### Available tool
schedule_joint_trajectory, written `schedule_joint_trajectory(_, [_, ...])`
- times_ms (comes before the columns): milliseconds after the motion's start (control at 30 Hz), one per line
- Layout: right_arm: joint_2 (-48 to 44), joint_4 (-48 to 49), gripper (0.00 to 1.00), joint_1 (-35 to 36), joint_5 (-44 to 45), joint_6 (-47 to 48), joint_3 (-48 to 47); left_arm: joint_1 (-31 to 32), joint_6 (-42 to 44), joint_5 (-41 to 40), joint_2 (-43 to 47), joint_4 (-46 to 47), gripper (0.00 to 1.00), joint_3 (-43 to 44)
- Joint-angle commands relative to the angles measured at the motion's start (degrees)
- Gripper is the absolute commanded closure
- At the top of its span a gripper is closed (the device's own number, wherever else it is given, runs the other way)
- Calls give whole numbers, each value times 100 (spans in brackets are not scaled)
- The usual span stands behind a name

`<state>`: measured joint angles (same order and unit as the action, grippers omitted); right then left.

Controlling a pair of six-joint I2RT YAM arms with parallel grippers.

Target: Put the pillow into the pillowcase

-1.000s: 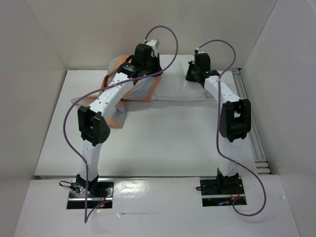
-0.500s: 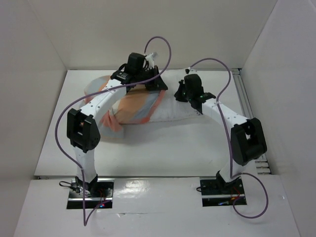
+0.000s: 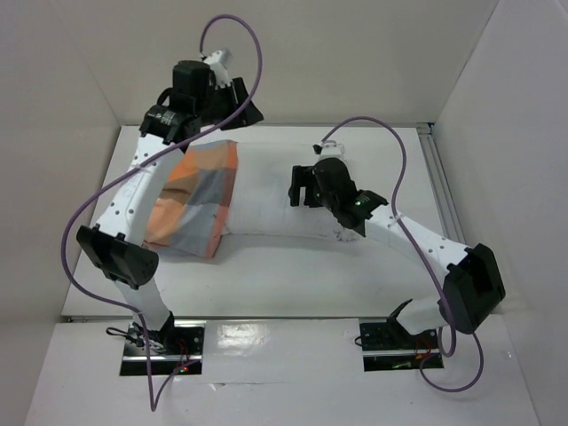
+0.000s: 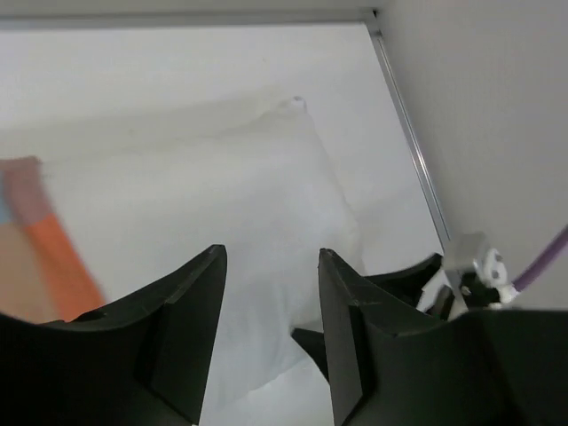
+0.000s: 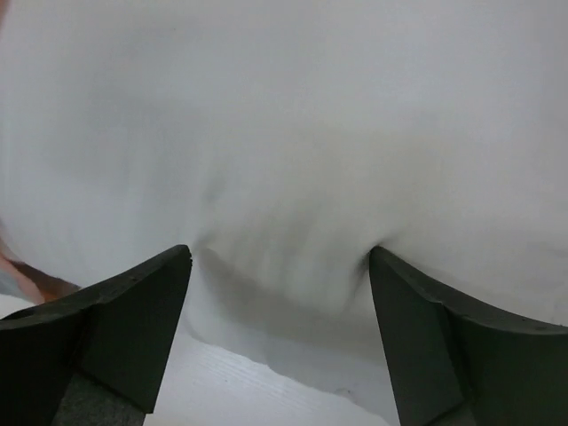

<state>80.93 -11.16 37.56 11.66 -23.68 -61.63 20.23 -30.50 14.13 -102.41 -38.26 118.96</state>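
Top view: pillowcase [image 3: 191,200] lies left of centre on the counter [image 3: 293,266], open end facing right. The pillow [image 3: 275,200] sticks out of it toward frame centre. Roughly the left part of the pillow is covered and the rest is bare white; how deep it sits inside, cannot tell.

Left pincer [image 3: 251,108] is raised high at upper left of frame, above the far edge of the case and touching nothing. In the left wrist view its fingers are apart with nothing between them. The bare pillow is far below, with an orange strip of the case at that view's left edge.

Right pincer [image 3: 295,186] is at centre frame, low over the bare part of the pillow. In the right wrist view its fingers are spread wide and white fabric fills the frame. The tips are close to the pillow's near edge, nothing clamped.

Step, as I judge it: mid-insertion, both pincers free, between grasps.

Next move likely calls for the left to drop and pinch the case's open hem. The right would pin or push the pillow leftward so the case slides further over. Risk: the hem is thin, so it is easy to grab pillow fabric with it.
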Motion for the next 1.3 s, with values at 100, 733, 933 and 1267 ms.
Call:
schedule_joint_trajectory(100, [-455, -431, 0, -3, 934, 259, -402, -256, 351, -1760, -15, -260, 41, 171])
schedule_joint_trajectory(733, [440, -995, 0, -1787, -910, 312, -641, -28, 914, -4033, -2319, -1130, 36, 1437])
schedule_joint_trajectory(933, [977, -722, 0, -1787, -1614, 250, -587, -80, 967, -3874, -2187, -1131, 95, 1367])
schedule_joint_trajectory(1267, [1154, -370, 32, -1787, -1834, 197, -482, -80, 1020, -2655, -1616, -693, 100, 1087])
